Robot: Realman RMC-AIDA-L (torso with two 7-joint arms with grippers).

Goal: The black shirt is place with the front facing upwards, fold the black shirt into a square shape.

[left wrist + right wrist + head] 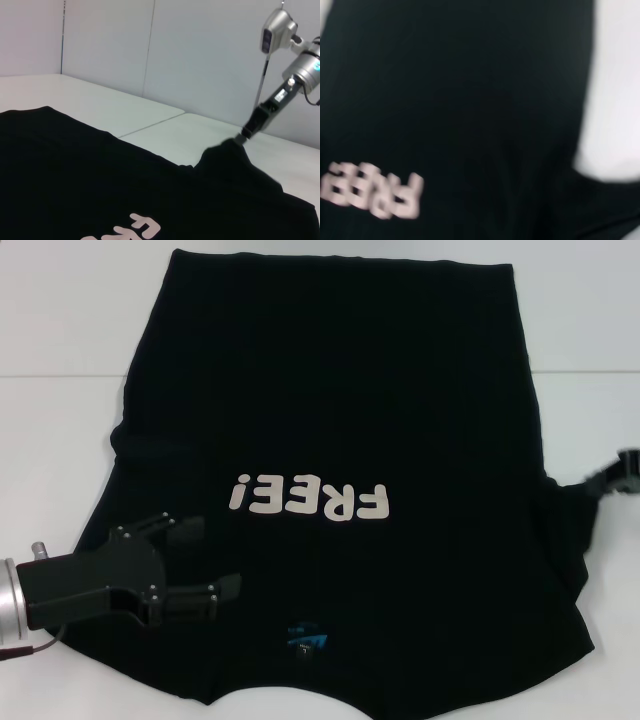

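The black shirt (350, 420) lies spread front-up across the white worktop (60, 330), and we see it with the collar on the side nearest us and the hem at the far side. Its cream "FREE!" lettering (307, 500) reads upside down from the head view, and a small blue neck label (306, 637) sits just inside the collar, close to the near edge. The cloth is mostly flat, with the left side edge running in a slightly wavy line and the right sleeve area bunched and drawn outward.

Our left gripper (205, 562) hovers over the shirt's near left part, beside the lettering and not far from the label; its jaws are spread apart with nothing between them.

Our right gripper (622, 472) is at the shirt's right edge, by the sleeve. In the left wrist view the same gripper (243, 137) comes down at a slant and meets a raised peak of black cloth, so we take its jaws to be pinching the shirt there, with the fabric lifted off the worktop into a small tent. The right wrist view shows only the shirt (470, 100), blurred, with the lettering (372, 190) and a patch of worktop (615, 100).
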